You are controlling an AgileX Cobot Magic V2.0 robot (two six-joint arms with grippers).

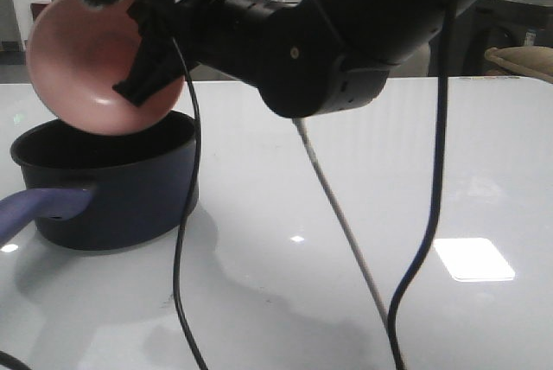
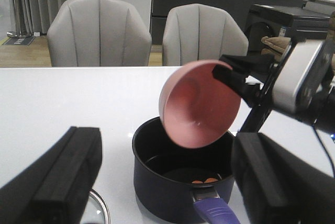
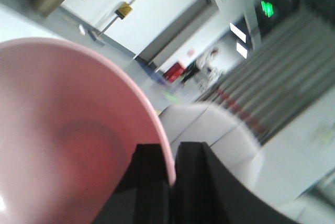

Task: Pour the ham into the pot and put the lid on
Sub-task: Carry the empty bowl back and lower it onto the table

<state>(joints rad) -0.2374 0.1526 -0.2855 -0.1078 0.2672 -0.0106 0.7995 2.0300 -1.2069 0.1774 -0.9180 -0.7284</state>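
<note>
Glossy white table (image 1: pixel 363 171) — right tool (image 1: pixel 143 54) clamps smooth pink bowl (image 1: pixel 91 63) over round pot (image 1: pixel 112 184).

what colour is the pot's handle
Lighter purple-blue, against the dark navy pot; the handle shows best in the left wrist view.

Pot (image 1: pixel 130 193): dark navy round saucepan, black inside, upright on white table at 9 o'clock of front view; lighter purple-blue handle runs toward 8 o'clock, off frame edge.

Ham (image 2: pixel 205 181): few thin orange-pink round slices, lying flat on pot floor, at wall nearest handle root.

Lid (image 2: pixel 98 209): clear glass, metal rim; only an arc shows, on table just beside pot; knob out of sight.
</note>
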